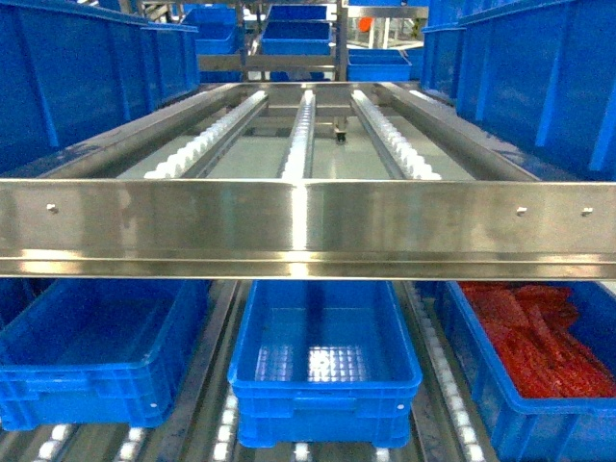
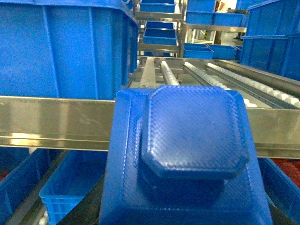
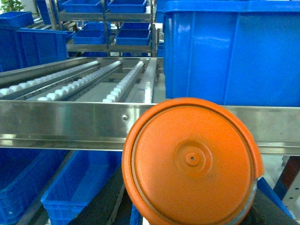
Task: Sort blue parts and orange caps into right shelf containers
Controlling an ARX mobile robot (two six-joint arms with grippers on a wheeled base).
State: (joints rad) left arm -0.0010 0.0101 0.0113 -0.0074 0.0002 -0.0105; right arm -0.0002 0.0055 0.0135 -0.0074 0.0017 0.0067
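Lower-shelf containers (image 1: pixel 325 361): right one (image 1: pixel 500 385) with red parts (image 1: pixel 534 332); both grippers holding objects.

Bright, even overhead light throughout. Strong glare streaking the shelf's steel front rail (image 1: pixel 308 226), plus a white hotspot on the floor of the middle crate (image 1: pixel 325 361). Well lit beneath the rail. Soft focus on the close blue part (image 2: pixel 194 131) and orange cap (image 3: pixel 192 161); backgrounds slightly overexposed.
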